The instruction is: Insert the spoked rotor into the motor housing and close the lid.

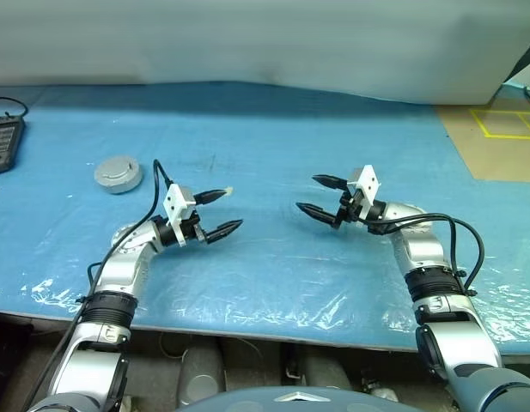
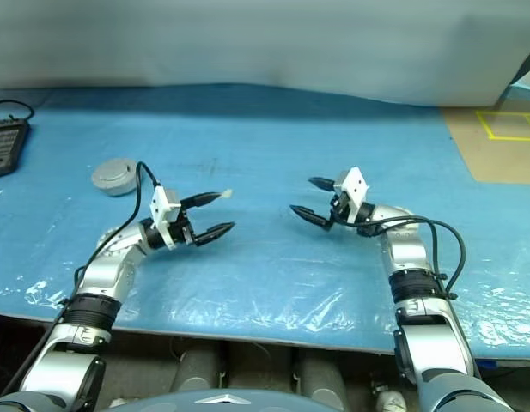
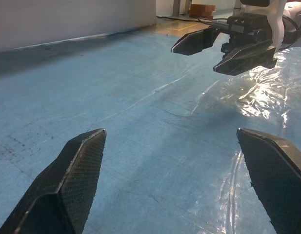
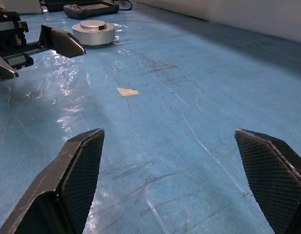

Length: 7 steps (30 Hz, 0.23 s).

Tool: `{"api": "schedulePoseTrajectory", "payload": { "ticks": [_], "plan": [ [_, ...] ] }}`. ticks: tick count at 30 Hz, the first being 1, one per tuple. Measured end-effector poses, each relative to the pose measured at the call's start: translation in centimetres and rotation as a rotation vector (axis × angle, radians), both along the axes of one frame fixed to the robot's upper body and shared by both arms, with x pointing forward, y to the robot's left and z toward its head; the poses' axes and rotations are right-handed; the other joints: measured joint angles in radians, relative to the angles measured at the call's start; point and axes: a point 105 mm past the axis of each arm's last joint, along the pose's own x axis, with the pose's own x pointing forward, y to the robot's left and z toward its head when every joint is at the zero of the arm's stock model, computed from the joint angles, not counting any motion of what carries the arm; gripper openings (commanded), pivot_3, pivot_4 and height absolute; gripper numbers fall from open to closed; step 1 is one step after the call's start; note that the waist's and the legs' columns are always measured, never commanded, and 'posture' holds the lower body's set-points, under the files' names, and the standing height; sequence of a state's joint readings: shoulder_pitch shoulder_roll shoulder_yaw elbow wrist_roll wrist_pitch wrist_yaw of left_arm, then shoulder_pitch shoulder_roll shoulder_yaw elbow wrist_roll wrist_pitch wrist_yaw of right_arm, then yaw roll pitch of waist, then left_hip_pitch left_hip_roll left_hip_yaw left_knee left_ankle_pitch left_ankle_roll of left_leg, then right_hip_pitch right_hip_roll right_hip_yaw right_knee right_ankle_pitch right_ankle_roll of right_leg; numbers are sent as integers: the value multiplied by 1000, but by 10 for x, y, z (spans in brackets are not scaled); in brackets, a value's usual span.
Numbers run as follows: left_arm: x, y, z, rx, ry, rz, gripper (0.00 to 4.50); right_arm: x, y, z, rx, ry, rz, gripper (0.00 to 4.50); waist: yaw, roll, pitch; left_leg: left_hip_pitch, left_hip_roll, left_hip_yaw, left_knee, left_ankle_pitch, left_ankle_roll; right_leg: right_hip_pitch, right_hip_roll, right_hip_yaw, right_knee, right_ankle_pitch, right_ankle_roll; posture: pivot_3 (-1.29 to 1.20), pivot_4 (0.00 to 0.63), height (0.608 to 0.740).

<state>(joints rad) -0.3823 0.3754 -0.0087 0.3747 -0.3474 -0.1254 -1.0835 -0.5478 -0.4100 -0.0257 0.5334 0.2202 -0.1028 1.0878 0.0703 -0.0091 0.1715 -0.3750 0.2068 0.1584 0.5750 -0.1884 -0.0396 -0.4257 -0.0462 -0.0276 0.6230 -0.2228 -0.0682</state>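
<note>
A wide blue table cover with a shiny plastic film at its near edge is filling most of the scene. Far at the left edge a black handheld controller is lying, well apart from everything else.

The two arms are reaching in over the near part of the cover and are pointing toward each other. The left gripper is standing with its fingers spread wide and is pinching nothing; the right gripper is also fully spread and empty. Both are hovering above the bare cover, with a clear gap between them.

The motor housing is sitting on the cover beyond the left arm, near it but not touching. Its lid seems to be resting closed on top, so the task is probably finishing; from this angle I cannot be sure it is seated fully.

The housing is looking like a squat metal puck, so I am judging it stiff, rather heavy and smooth. A grip across its round side wall would hold best, because the flat top is offering little for the fingers.

A small pale scrap is lying between the grippers.
</note>
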Motion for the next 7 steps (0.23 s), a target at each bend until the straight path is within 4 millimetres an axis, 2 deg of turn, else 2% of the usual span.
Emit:
{"api": "schedulePoseTrajectory", "payload": {
  "ticks": [7],
  "plan": [
    [0,-2,-1,-4,-9,1,4500,1,-3,1,-7,-14,-19,4463,0,0,0,0,0,0,0,0,0,0,0,0,0,0,0,0,150,740]
  ]
}}
